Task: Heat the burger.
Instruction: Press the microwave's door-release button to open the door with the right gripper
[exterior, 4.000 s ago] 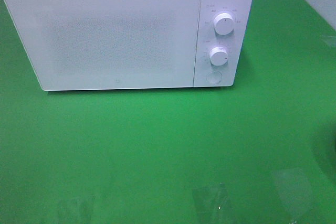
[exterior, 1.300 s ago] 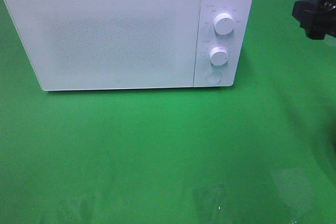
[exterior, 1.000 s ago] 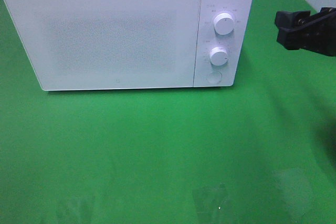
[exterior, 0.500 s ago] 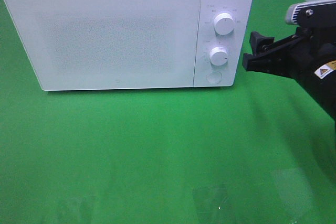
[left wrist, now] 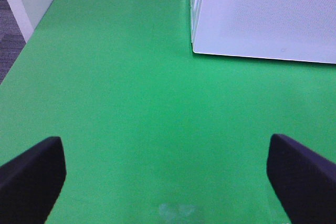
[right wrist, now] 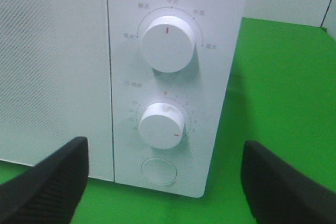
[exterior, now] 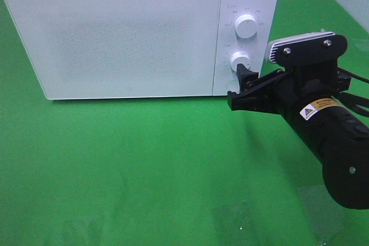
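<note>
since half a second ago my right tool [exterior: 236, 87] has swung in from the side and now sits right in front of the microwave [exterior: 127, 38], at its control panel. i cannot find the burger in any view, so i cannot say where it is. the microwave's door [exterior: 115, 38] is shut and its frosted front shows nothing inside.

on the panel beside the door, the upper knob [right wrist: 168, 43] has its red mark pointing straight up. the lower knob [right wrist: 161, 125] has its mark near its lower edge on the side away from the door. a round button [right wrist: 158, 171] sits beneath both.

my right tool [right wrist: 165, 187] is spread wide, its black fingers [right wrist: 50, 179] either side of the panel and not touching it.

my left tool [left wrist: 167, 182] is spread too, hanging over the green surface [left wrist: 121, 103] off the microwave's hinge-side corner.
</note>
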Motion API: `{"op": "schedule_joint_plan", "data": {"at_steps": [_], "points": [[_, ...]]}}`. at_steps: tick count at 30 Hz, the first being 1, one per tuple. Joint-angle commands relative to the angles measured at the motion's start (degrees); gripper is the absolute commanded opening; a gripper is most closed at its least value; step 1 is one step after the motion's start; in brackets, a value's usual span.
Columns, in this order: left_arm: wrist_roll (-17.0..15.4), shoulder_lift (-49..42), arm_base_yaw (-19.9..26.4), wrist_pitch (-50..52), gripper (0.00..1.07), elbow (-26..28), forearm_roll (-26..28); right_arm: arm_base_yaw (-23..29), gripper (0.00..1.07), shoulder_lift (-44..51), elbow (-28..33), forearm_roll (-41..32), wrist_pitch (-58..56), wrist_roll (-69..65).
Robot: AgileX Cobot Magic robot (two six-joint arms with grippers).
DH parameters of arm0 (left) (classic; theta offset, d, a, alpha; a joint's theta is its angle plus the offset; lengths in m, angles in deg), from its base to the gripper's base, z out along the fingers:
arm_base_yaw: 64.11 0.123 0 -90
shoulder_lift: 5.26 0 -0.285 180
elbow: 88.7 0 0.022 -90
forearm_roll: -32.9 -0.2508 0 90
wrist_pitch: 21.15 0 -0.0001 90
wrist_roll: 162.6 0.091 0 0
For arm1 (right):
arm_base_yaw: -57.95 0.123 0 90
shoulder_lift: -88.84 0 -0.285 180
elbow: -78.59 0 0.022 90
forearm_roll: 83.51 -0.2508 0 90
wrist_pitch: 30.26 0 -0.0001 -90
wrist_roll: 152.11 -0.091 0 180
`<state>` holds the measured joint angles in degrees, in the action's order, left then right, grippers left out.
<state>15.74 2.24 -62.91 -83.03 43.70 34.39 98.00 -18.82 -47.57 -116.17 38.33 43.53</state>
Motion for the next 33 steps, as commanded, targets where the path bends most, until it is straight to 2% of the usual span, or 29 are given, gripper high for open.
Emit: {"op": "schedule_joint_plan", "data": {"at_steps": [1, 6, 8, 9, 10, 15, 16, 17, 19, 20, 21, 22, 23, 26, 27, 28, 29, 33], "points": [[0.0, -1.3, 0.1, 0.8, 0.98, -0.1, 0.5, 0.3, 0.76, -0.8, -0.1, 0.3, 1.3, -4.0], [0.0, -1.2, 0.1, 0.8, 0.98, -0.1, 0.5, 0.3, 0.76, -1.5, -0.1, 0.3, 1.2, -10.5], [0.0, -0.9, 0.1, 0.8, 0.98, -0.1, 0.5, 0.3, 0.76, -1.8, -0.1, 0.3, 1.2, -23.4], [0.0, -0.9, 0.1, 0.8, 0.98, -0.1, 0.5, 0.3, 0.76, -1.8, -0.1, 0.3, 1.2, -23.4], [0.0, -0.9, 0.1, 0.8, 0.98, -0.1, 0.5, 0.3, 0.74, -1.9, -0.1, 0.4, 1.3, -31.5], [0.0, -0.9, 0.1, 0.8, 0.98, -0.1, 0.5, 0.3, 0.69, -1.9, -0.1, 0.4, 1.3, -44.8], [0.0, -0.9, 0.1, 0.8, 0.98, -0.1, 0.5, 0.3, 0.63, -1.9, -0.1, 0.5, 1.1, -53.4], [0.0, -0.9, 0.1, 0.8, 0.98, -0.1, 0.5, 0.3, 0.63, -1.9, -0.1, 0.5, 1.1, -53.4], [0.0, -0.9, 0.1, 0.8, 0.98, -0.1, 0.5, 0.3, 0.46, -1.9, -0.1, 0.5, 1.0, -68.4], [0.0, -0.9, 0.1, 0.8, 0.98, -0.1, 0.5, 0.3, 0.46, -1.9, -0.1, 0.5, 1.0, -68.4], [0.0, -0.9, 0.1, 0.8, 0.98, -0.1, 0.5, 0.3, 0.34, -1.9, -0.1, 0.5, 1.0, -74.1], [0.0, -0.9, 0.1, 0.8, 0.98, -0.1, 0.5, 0.3, 0.34, -1.9, -0.1, 0.5, 1.0, -74.1], [0.0, -0.9, 0.1, 0.8, 0.98, -0.1, 0.5, 0.3, 0.21, -2.2, -0.1, 0.5, 0.9, -79.9], [0.0, -0.9, 0.1, 0.8, 0.98, -0.1, 0.5, 0.3, 0.16, -2.5, -0.1, 0.4, 0.8, -82.7], [0.0, -0.9, 0.1, 0.8, 0.98, -0.1, 0.5, 0.3, 0.06, -3.0, -0.1, 0.4, 0.6, -86.8], [0.0, -0.9, 0.1, 0.8, 0.98, -0.1, 0.5, 0.3, 0.06, -3.0, -0.1, 0.4, 0.6, -86.8], [0.0, -0.9, 0.1, 0.8, 0.98, -0.1, 0.5, 0.3, 0.0, -3.2, -0.1, 0.4, -0.7, -89.3], [0.0, -0.9, 0.1, 0.8, 0.98, -0.1, 0.5, 0.3, 0.0, -3.2, -0.1, -0.3, -3.3, -93.7]]}}
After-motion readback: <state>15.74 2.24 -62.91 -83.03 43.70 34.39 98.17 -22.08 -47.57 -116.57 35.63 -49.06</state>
